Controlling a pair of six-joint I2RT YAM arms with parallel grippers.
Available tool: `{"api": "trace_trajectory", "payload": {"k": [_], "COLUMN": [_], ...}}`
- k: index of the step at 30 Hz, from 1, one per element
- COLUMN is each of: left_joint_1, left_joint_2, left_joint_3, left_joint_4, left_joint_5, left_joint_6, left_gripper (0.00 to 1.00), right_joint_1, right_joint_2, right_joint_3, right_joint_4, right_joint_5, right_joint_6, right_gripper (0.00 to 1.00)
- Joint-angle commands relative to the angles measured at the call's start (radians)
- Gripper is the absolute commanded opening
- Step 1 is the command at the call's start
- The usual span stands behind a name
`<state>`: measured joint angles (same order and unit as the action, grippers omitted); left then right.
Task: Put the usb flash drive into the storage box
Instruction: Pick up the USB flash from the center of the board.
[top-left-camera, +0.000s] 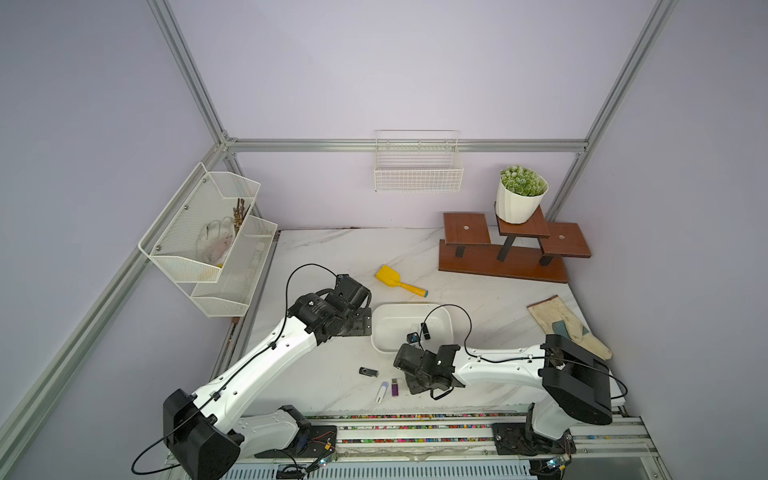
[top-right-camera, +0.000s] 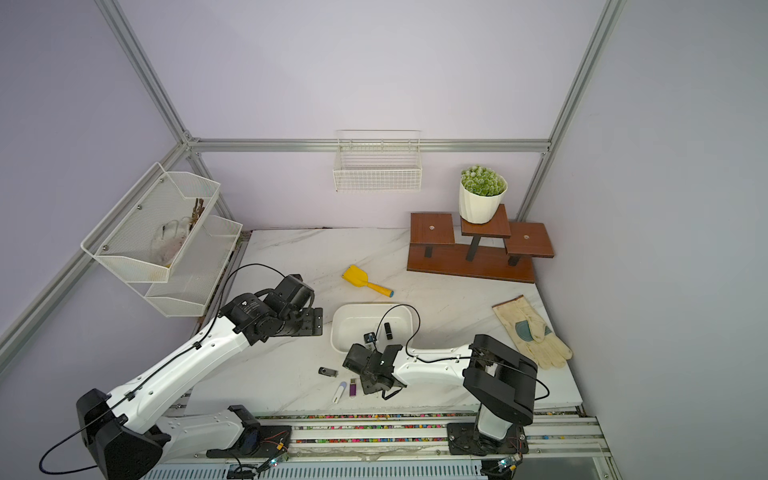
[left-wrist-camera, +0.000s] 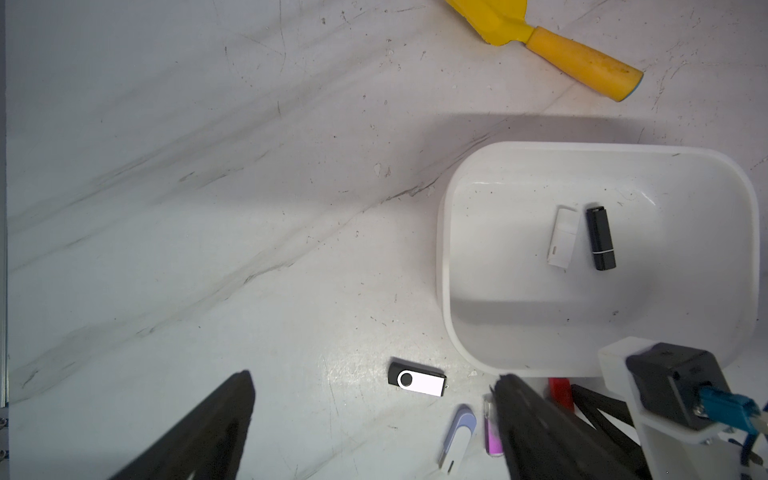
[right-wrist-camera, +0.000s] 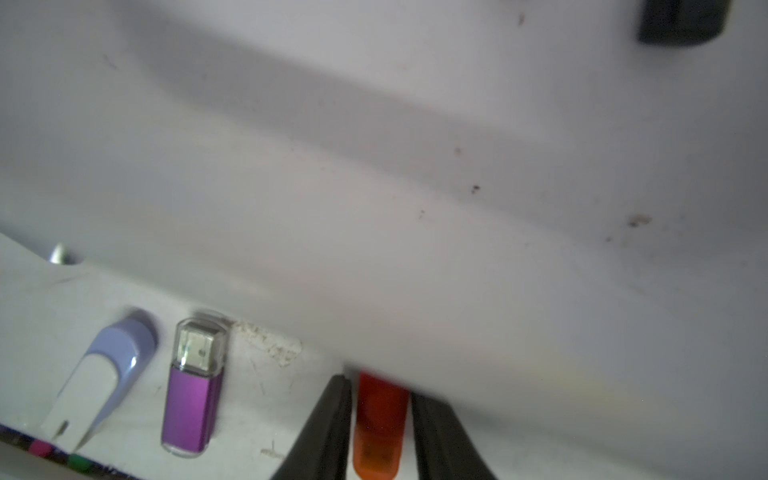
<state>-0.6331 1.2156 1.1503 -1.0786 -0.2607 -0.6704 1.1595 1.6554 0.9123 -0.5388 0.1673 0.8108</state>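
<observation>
In both top views I look down on a white marble table (top-left-camera: 332, 257) boxed in by lilac walls (top-left-camera: 415, 83) and an aluminium frame (top-left-camera: 399, 145). A wire basket (top-left-camera: 417, 170) hangs on the back wall and a mesh rack (top-left-camera: 208, 232) on the side wall. A wooden stand (top-left-camera: 498, 257) carrying a potted plant (top-left-camera: 521, 195) sits in the far corner. A yellow scoop (top-left-camera: 399, 282) lies beyond the box (top-left-camera: 374, 328), and a glove (top-left-camera: 565, 328) lies by the right arm (top-left-camera: 494, 365). Near the front edge lie a swivel drive (top-left-camera: 368, 372), a lavender drive (top-left-camera: 382, 391) and a purple drive (top-left-camera: 395, 388). The right arm leans over the box's near rim and hides what is under its wrist. I can't name what is in the rack.

In the left wrist view, the left gripper (left-wrist-camera: 374, 376) hangs with its jaws wide apart. In the box a white drive (left-wrist-camera: 563, 239) and a black drive (left-wrist-camera: 600, 239) lie side by side, not touching. The scoop is cut off at the frame edge and a finger covers part of the purple drive. Only a red sliver of the orange drive (left-wrist-camera: 561, 392) shows, just outside the box's near wall.

In the right wrist view, the right gripper (right-wrist-camera: 379, 386) is closing on the orange drive, a finger along each long side. The blurred box wall fills most of the frame. The drive's far end vanishes against it and its near end runs off the picture. I can't tell whether the drive rests on the table. Only a corner of the black drive shows.
</observation>
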Motion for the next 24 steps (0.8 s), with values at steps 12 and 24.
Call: {"api": "trace_trajectory", "payload": {"k": [12,24], "left_joint_1": [-0.035,-0.069], "left_joint_2": [-0.051,-0.088], "left_joint_3": [-0.055,-0.138], "left_joint_4": [-0.004,0.018], "left_joint_5": [0.055,0.080], "left_joint_6": [-0.053,-0.120], "left_gripper": [0.92,0.92], "right_joint_1": [0.028,0.005], "right_joint_2": [-0.073,-0.244], "right_joint_3": [0.006,0.252], "right_joint_4": [-0.095,-0.280], "right_joint_5": [0.009,0.163], "right_joint_6": [0.003,-0.044], "right_gripper": [0.00,0.00]}}
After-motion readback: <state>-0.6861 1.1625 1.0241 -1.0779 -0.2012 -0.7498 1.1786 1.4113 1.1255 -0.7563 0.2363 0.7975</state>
